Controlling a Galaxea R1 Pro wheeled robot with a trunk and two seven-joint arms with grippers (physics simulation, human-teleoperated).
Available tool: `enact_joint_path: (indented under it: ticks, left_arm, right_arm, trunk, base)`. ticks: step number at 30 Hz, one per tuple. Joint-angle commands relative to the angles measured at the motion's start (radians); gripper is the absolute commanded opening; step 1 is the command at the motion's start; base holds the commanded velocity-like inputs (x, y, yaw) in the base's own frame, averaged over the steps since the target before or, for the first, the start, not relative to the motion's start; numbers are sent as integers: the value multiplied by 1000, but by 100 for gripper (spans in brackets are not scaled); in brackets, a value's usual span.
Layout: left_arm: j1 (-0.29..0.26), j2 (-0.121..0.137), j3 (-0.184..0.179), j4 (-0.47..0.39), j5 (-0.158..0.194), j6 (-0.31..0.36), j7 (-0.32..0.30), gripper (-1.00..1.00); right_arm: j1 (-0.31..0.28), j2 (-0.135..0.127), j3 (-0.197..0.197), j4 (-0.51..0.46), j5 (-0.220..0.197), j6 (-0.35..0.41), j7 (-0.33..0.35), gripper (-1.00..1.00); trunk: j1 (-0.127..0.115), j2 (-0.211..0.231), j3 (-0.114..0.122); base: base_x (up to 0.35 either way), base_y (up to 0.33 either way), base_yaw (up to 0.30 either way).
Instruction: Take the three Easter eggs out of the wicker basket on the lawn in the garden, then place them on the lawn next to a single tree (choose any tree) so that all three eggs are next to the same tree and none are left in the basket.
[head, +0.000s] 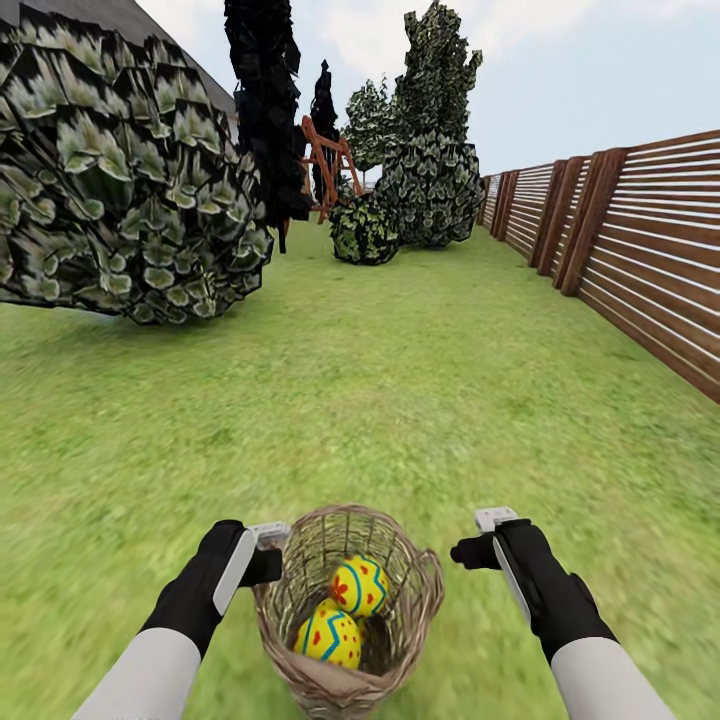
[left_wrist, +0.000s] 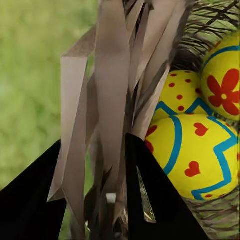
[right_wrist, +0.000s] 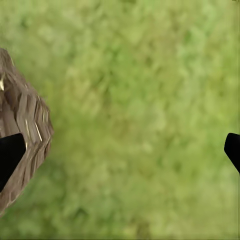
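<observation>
My left gripper (left_wrist: 95, 200) clamps the brown wicker basket's (head: 410, 610) rim at lower centre; the yellow zigzag-painted Easter eggs (head: 358, 585) lie inside, apparently three. My right gripper (right_wrist: 120, 150) hangs spread wide above green lawn (head: 400, 400).

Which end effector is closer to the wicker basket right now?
Left. The left end effector is clamped on the wicker basket rim at its left side; the right end effector is open beside the right rim, apart.

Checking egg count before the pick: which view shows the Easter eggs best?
Left wrist view: three Easter eggs show close up inside the wicker basket, patterns clear. Head view shows two eggs clearly, smaller. Right wrist view catches a bit of basket wall over lawn.
</observation>
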Motion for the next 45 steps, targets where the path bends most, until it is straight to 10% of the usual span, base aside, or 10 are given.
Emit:
enact_joint_path:
  ticks: [1, 17, 27, 33, 45]
  left_arm:
    - [0, -1, 2, -1, 4, 4, 8, -100]
    - [0, -1, 2, -5, 4, 4, 7, -100]
    - [0, 0, 3, -6, 5, 4, 6, -100]
    - [-2, 5, 7, -6, 6, 3, -58, -100]
    - [-3, 5, 9, -6, 7, 1, -64, -100]
  right_arm:
    - [0, 0, -1, -1, 11, 4, 10, 100]
    - [-1, -1, -3, -7, 14, 1, 7, 100]
    - [3, -56, -73, 67, 16, -13, 3, 100]
    - [12, -103, -72, 361, 22, -277, -2, 100]
    - [12, -128, -72, 456, 44, -337, -6, 100]
  trunk:
    - [-4, 7, 2]
    - [-65, 119, 52]
    - [-104, 189, 84]
    - [-127, 231, 103]
    - [-173, 315, 140]
  base:
    - [0, 0, 0]
    - [0, 0, 0]
    - [0, 0, 0]
    - [0, 0, 73]
    - [0, 0, 291]
